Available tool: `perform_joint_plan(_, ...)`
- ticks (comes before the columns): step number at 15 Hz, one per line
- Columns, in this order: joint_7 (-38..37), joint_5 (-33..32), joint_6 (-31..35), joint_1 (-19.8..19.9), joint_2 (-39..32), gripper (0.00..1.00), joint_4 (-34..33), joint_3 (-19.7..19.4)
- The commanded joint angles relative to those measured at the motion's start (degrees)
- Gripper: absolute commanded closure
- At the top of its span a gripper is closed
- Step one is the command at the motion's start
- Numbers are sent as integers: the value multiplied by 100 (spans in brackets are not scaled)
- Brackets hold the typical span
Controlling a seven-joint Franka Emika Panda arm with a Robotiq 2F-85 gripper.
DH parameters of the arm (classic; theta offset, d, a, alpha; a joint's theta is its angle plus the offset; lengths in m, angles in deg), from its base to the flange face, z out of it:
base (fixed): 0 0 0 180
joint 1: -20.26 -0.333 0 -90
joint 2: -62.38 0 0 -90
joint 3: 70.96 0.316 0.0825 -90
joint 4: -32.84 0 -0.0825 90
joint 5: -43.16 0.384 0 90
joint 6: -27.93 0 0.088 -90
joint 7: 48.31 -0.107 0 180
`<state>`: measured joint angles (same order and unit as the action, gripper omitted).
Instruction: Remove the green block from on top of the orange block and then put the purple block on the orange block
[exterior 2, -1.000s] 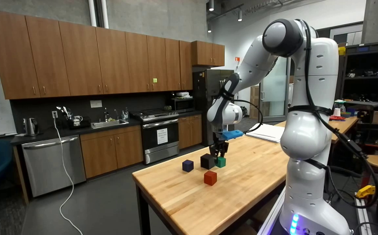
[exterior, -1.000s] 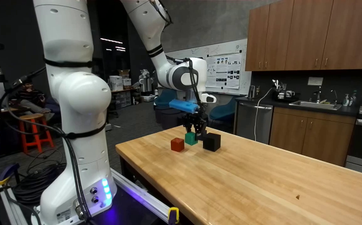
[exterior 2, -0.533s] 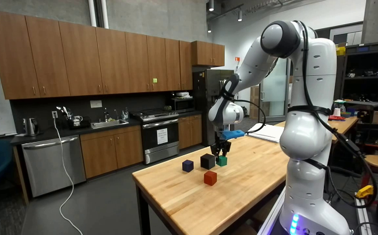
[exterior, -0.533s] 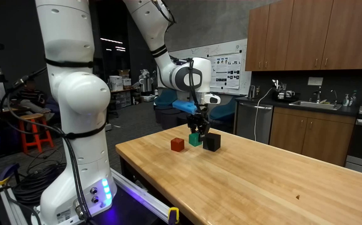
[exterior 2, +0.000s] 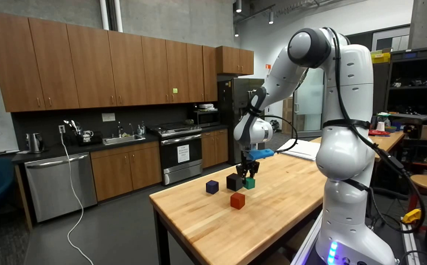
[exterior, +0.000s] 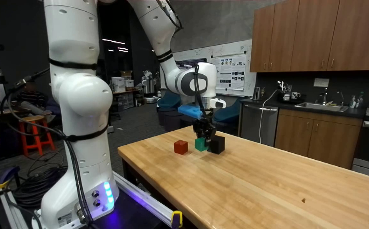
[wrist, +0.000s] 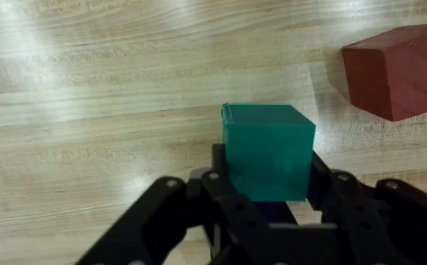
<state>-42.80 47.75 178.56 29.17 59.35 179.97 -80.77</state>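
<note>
The green block is between the fingers of my gripper, which is shut on it. In the wrist view the green block fills the gap, with a finger against each side. It is held low at the table; I cannot tell whether it touches the wood. The orange block stands apart on the table with nothing on top. It also shows at the right of the wrist view. The dark purple block stands on the table in an exterior view, beyond the black block from my gripper.
A larger black block stands right beside the green block and my gripper. The wooden table has its end edge close to the blocks. A white stack of paper lies farther along the table.
My gripper has carried the green block away from the orange block's side toward the black block. In the last half second it has come slightly lower. The other blocks have not moved.
</note>
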Motion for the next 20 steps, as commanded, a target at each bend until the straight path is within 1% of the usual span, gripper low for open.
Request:
perform_joint_plan(1, 10, -58, 247, -9, -285, 77, -169, 70)
perform_joint_plan(8, -48, -246, 400, -60, -643, 77, -292, 167)
perform_joint_plan(10, -8, -255, 350, -59, -689, 77, -306, 195)
perform_joint_plan(11, -5, -250, 329, -62, -694, 27, -323, 211)
perform_joint_plan(14, 26, -218, 338, -58, -576, 26, -293, 254)
perform_joint_plan(15, 15, -227, 349, -65, -503, 24, -274, 260)
perform_joint_plan(18, -124, -429, 268, -118, -336, 8, -269, 220)
perform_joint_plan(19, -66, -420, 264, -111, -285, 2, -250, 241)
perform_joint_plan(20, -42, -415, 245, -120, -208, 0, -222, 266)
